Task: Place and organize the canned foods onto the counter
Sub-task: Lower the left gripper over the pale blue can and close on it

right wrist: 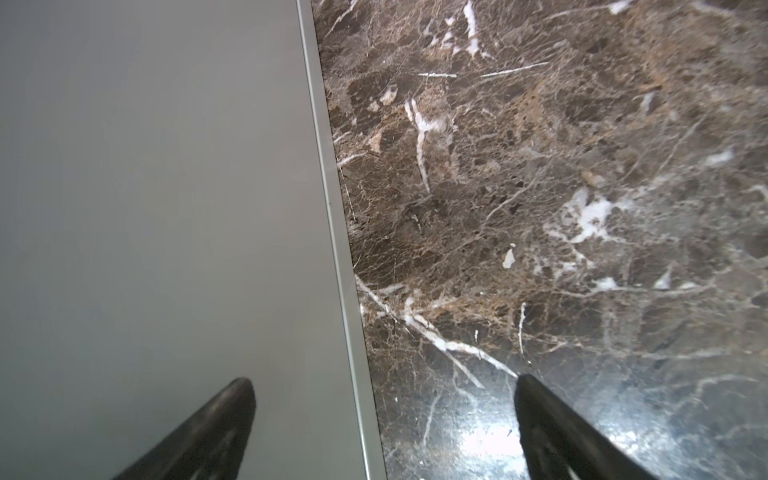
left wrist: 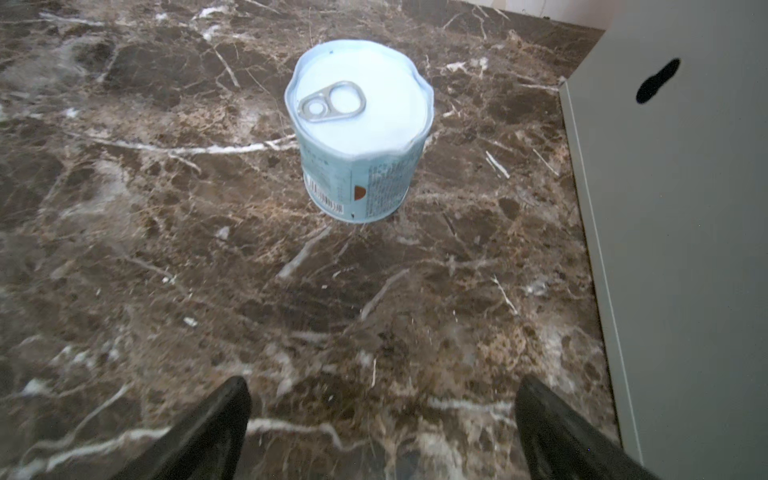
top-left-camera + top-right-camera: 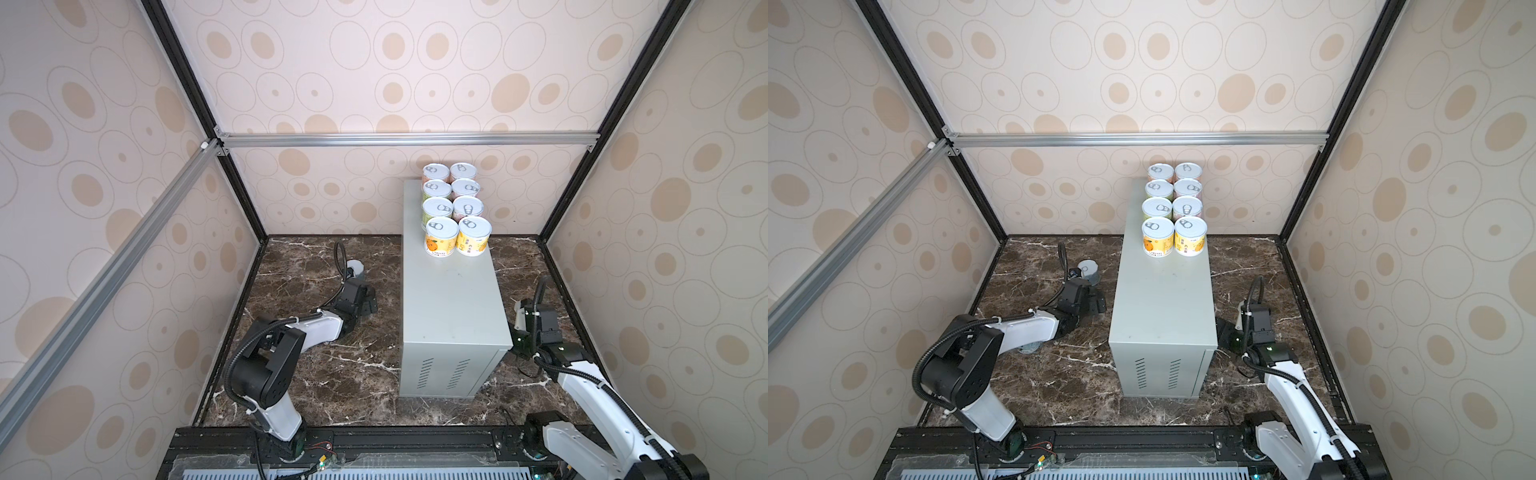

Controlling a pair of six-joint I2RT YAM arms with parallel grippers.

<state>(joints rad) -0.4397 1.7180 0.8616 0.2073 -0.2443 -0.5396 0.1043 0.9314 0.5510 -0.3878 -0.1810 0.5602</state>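
Nearest me, both arms reach in low over the dark marble surface, one on each side of the grey metal desk. The right arm sits close against the desk's right wall, its jaws spread wide with nothing between them. The left arm lies to the desk's left, its jaws also spread and empty. Straight ahead of them, clearly apart, a pale blue can stands upright on the marble, pull-tab lid up, its long axis vertical, near the desk's left wall. The left arm is the nearer one, since the desk stands between this can and the right arm. I judge the next step to be a forward reach to straddle it. Farther off, at the desk's far end, eight cans stand in two touching rows of four, with an orange-labelled can and a yellow can in front. The desk's near half is bare.
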